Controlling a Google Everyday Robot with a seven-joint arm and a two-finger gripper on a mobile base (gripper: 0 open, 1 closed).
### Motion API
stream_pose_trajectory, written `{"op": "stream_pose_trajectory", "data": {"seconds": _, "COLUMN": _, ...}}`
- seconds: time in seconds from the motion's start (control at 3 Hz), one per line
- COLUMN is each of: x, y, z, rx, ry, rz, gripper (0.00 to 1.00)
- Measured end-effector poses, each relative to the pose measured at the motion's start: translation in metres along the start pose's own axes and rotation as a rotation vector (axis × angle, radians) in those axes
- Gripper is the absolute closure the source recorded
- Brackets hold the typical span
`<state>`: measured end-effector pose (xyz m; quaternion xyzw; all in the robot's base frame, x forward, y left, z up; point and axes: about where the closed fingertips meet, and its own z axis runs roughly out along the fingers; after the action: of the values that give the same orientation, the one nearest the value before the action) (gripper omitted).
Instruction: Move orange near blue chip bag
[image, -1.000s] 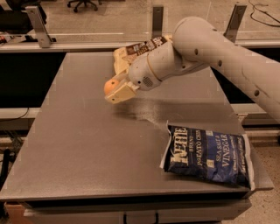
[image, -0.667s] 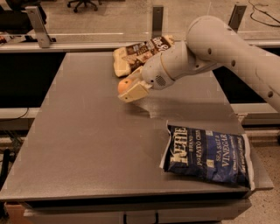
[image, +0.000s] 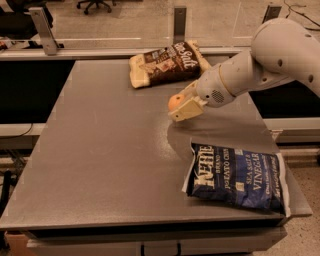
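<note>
The orange (image: 175, 102) is a small round fruit held between the cream fingers (image: 187, 111) of my gripper (image: 181, 104), lifted above the grey table. The gripper is shut on it, at the table's middle right. The blue chip bag (image: 237, 176) lies flat at the front right of the table, navy with white lettering. The orange hangs behind and to the left of the bag, roughly a hand's width from its near top corner. My white arm (image: 270, 60) reaches in from the upper right.
A brown-and-cream chip bag (image: 167, 62) lies at the back of the grey table (image: 90, 160). The table's front edge runs just past the blue bag. Rails and chair bases stand behind the table.
My gripper has carried the orange to the right and toward the front, away from the brown bag and closer to the blue chip bag. Both bags have stayed put.
</note>
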<state>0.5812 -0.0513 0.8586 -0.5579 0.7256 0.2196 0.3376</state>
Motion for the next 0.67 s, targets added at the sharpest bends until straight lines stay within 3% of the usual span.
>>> {"op": "stream_pose_trajectory", "data": {"seconds": 0.33, "x": 0.026, "y": 0.004, "z": -0.028, "rx": 0.034, "ry": 0.042, "rz": 0.051, "gripper": 1.0}}
{"op": "stream_pose_trajectory", "data": {"seconds": 0.67, "x": 0.044, "y": 0.012, "z": -0.04, "rx": 0.033, "ry": 0.074, "rz": 0.091, "gripper": 0.84}}
